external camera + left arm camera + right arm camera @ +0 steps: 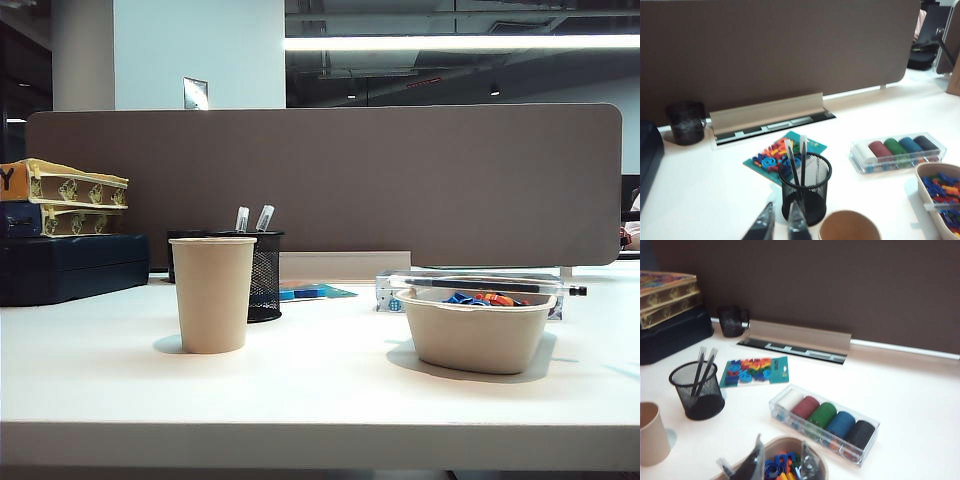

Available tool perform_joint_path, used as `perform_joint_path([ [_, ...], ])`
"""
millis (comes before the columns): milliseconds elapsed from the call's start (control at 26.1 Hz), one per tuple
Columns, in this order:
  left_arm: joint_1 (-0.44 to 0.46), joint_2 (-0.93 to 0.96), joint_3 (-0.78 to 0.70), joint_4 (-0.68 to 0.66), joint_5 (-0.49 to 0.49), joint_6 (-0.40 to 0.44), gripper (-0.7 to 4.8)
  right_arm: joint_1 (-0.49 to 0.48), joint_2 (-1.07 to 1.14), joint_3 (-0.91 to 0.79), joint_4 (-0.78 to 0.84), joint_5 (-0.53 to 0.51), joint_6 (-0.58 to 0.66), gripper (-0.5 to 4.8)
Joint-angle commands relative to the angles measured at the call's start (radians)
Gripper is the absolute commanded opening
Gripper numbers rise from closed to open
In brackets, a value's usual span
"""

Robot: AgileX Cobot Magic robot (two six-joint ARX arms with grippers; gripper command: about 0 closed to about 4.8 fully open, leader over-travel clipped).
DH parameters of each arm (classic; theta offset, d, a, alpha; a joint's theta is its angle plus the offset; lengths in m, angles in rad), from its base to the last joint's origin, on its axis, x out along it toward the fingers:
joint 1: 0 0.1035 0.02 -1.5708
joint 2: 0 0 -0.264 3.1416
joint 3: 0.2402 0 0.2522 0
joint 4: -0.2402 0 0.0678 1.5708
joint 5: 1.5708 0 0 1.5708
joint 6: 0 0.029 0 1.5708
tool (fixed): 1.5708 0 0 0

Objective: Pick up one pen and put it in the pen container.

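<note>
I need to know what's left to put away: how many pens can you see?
3. Two stand in the pen container, first pen beside second pen. A third pen lies across the beige bowl. Others may be hidden in the bowl.

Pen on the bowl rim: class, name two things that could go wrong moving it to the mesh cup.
1. The slim dark pen lies across the rim of the beige pulp bowl; the part-open right pincer might roll it off.
2. The beige paper cup stands just in front of the black wire-mesh pen container and could be knocked over.
</note>
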Motion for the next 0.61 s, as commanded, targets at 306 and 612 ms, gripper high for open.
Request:
perform_joint_path([
  [306,-0.003,0.072,0.006,0.012,0.075,0.007,0.36,0.027,0.141,0.008,0.013,-0.057,-0.009,0.96],
  [612,-0.012,0.191,0.006,0.016,0.161,0.011,0.58,0.027,0.270,0.010,0.059,-0.123,-0.031,1.00],
])
